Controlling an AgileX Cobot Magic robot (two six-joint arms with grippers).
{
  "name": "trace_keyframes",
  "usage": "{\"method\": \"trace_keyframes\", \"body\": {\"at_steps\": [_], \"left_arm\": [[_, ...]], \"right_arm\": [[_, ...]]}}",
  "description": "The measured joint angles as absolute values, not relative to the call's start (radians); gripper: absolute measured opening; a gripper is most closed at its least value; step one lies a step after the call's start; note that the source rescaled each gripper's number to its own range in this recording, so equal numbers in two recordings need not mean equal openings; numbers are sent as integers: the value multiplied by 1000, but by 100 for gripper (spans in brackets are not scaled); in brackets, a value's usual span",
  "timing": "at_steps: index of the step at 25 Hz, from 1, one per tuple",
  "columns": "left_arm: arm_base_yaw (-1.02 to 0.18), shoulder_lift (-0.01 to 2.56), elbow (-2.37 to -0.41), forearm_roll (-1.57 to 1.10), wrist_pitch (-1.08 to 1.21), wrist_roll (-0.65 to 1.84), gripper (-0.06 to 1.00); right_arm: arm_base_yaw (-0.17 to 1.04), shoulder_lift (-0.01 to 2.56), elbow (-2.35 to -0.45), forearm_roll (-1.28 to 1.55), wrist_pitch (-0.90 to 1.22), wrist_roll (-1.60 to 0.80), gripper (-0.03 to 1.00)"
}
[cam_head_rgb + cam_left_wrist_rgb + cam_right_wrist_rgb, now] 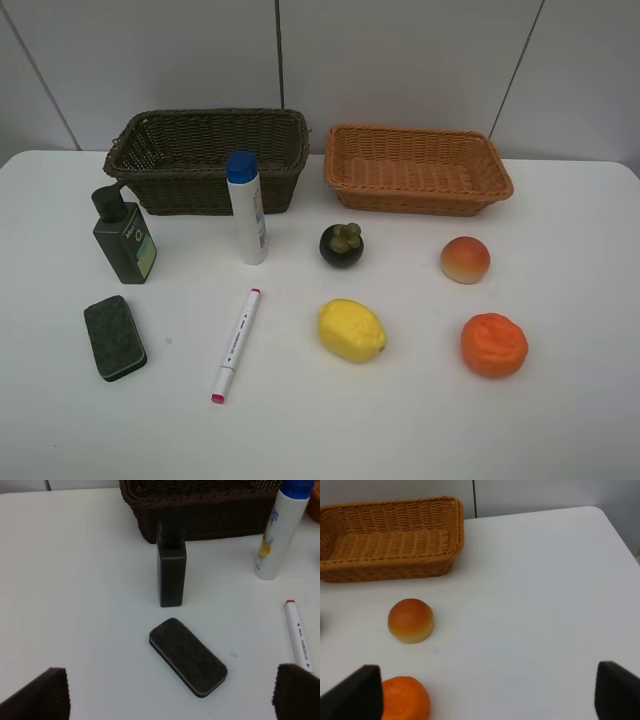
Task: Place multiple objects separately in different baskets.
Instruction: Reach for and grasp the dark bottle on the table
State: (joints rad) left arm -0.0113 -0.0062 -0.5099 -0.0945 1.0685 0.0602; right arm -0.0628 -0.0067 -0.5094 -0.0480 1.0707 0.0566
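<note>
**Brown basket (pixel 210 190) and tan basket (pixel 420 200) are sitting with nothing in them yet**

Your left gripper (pixel 165 695) is hanging near the eraser (pixel 115 337). Its fingers are spread as wide as they go and are holding nothing. The eraser is lying flat, long side running front to back. The pump bottle (pixel 125 240) is standing up tall. The marker (pixel 236 345) is lying down, pink tip pointing at the front edge. The tube (pixel 247 210) is standing with its blue cap up.

The mangosteen (pixel 341 245), lemon (pixel 351 330), peach (pixel 465 260) and orange (pixel 494 344) are resting before the tan basket. Each group is probably waiting by its own basket. Your right gripper (pixel 485 692) is hanging near the peach, fingers far apart and empty.
</note>
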Motion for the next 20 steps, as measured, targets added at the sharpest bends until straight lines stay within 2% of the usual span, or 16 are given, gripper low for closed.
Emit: {"method": "trace_keyframes", "body": {"at_steps": [11,16,20], "left_arm": [[-11,32,-510,-94,1067,60,100],[-11,277,-548,-91,1039,60,100],[-11,570,-638,-96,1012,60,100]], "right_arm": [[-63,-7,-509,-48,1071,57,83],[-63,-7,-509,-48,1071,57,83],[-63,-7,-509,-48,1071,57,83]]}}
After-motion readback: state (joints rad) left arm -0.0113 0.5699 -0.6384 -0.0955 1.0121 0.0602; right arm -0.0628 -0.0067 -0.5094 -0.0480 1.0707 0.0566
